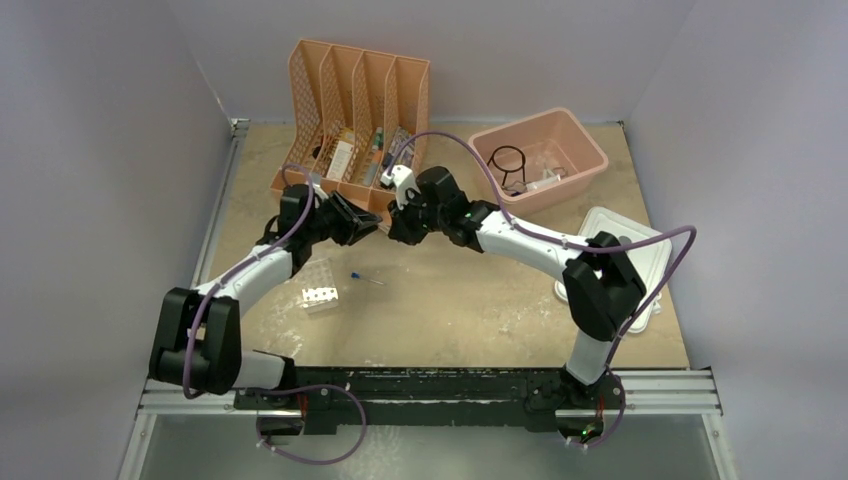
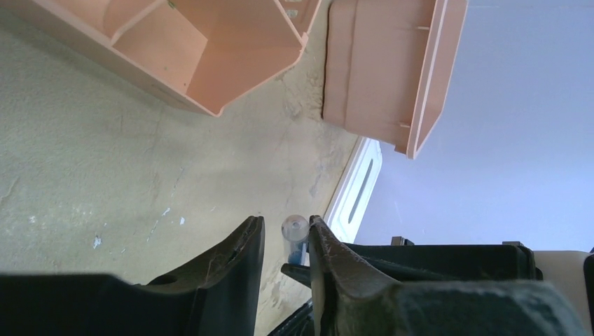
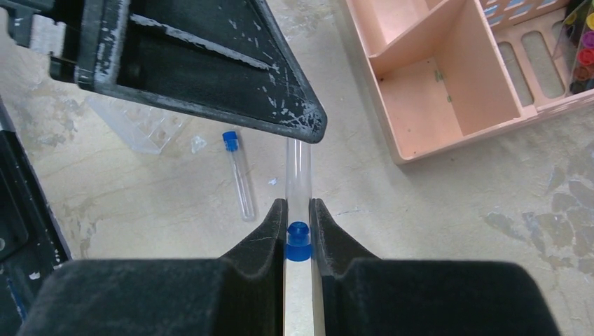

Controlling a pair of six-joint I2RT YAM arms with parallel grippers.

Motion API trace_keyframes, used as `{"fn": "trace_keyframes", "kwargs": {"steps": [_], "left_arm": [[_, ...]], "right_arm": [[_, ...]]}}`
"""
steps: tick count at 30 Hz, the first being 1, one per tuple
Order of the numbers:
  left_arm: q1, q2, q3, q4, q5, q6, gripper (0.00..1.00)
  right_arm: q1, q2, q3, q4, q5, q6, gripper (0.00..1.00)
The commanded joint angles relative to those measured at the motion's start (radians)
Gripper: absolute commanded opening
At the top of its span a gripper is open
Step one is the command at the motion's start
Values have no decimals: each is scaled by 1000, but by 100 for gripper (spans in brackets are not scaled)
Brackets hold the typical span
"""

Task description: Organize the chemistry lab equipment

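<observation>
Tube, clear, blue-capped [image 3: 298,168]: held off the bench [image 1: 480,300], just near of the peach organizer [image 1: 355,110]. Right claw [image 3: 298,204] clamped on the cap end. Left claw [image 2: 284,222] spread around the round end without pinching, likely a handover for racking. Second tube [image 3: 238,175] and white rack [image 1: 320,297] lie to the left.

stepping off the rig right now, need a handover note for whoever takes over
Right hand: shut on a blue-capped tube at its cap end.
Left hand: open, fingers either side of that tube's round end, not clamped.
Second tube lies loose on the table near the white tube rack. Black wire ring is in the pink tub.
Done: unclear beyond that.
Left: probably finish the tube pass, then rack both tubes.
</observation>
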Motion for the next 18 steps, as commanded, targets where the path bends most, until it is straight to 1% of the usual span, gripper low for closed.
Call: {"fn": "trace_keyframes", "kwargs": {"steps": [1, 3, 7, 9, 11, 12, 14, 15, 16, 18], "left_arm": [[5, 26, 40, 62, 66, -4, 26], [5, 35, 47, 61, 81, 0, 23], [5, 40, 47, 61, 93, 6, 12], [5, 36, 49, 67, 97, 8, 5], [5, 31, 56, 71, 101, 9, 1], [5, 25, 62, 72, 101, 10, 1], [5, 7, 79, 73, 99, 8, 0], [5, -1, 88, 76, 97, 1, 0], [6, -8, 99, 85, 95, -10, 1], [7, -18, 107, 143, 97, -60, 1]], "right_arm": [[0, -44, 17, 42, -49, 7, 7], [-4, -42, 18, 42, -57, 5, 7], [-5, -38, 24, 43, -60, 6, 7], [-9, -38, 26, 42, -61, 12, 10], [-18, -39, 34, 28, -79, 36, 18], [-29, -43, 46, 17, -101, 55, 23], [-54, -81, 62, 12, -134, 103, 40], [-66, -109, 53, 39, -138, 143, 48], [-79, -138, 38, 79, -143, 190, 54], [-112, -188, 18, 139, -129, 296, 62]]}}
